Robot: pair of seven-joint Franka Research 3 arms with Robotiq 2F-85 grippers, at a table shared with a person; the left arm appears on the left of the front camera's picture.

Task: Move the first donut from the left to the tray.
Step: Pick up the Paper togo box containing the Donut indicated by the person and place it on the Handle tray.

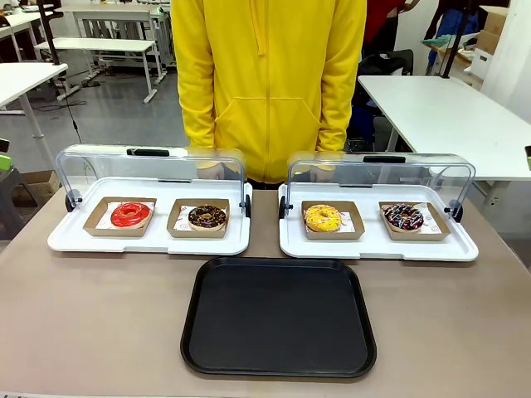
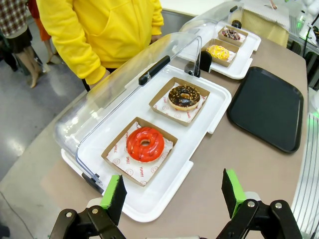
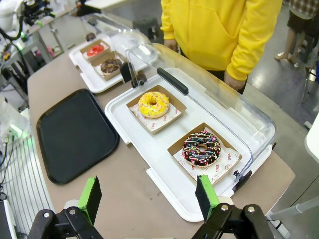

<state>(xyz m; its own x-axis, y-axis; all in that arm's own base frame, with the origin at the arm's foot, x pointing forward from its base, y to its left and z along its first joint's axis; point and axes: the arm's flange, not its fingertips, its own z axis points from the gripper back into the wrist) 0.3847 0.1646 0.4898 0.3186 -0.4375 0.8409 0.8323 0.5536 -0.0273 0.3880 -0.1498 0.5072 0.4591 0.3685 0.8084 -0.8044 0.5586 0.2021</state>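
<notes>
Sitting in its small brown cardboard holder (image 1: 116,233), the shiny bright red ring donut (image 1: 131,214) looked smooth and wet. It lay at the left end of the left white plastic tray (image 1: 66,240), in front of the open clear lid (image 1: 149,166) and beside the chocolate donut (image 1: 207,217).

You could not read the tiny red print on the paper under it. The wrist view's bottom edge cut off the black gripper arms.

Your left gripper (image 2: 173,191) had its green pads wide apart and held nothing. The red donut lay well ahead of it and far below, a bit toward the left pad. Your right gripper (image 3: 148,194) was wide apart too, far from the red donut. The big flat black plastic tray (image 1: 278,319) lay in the middle, apart from the donut.
</notes>
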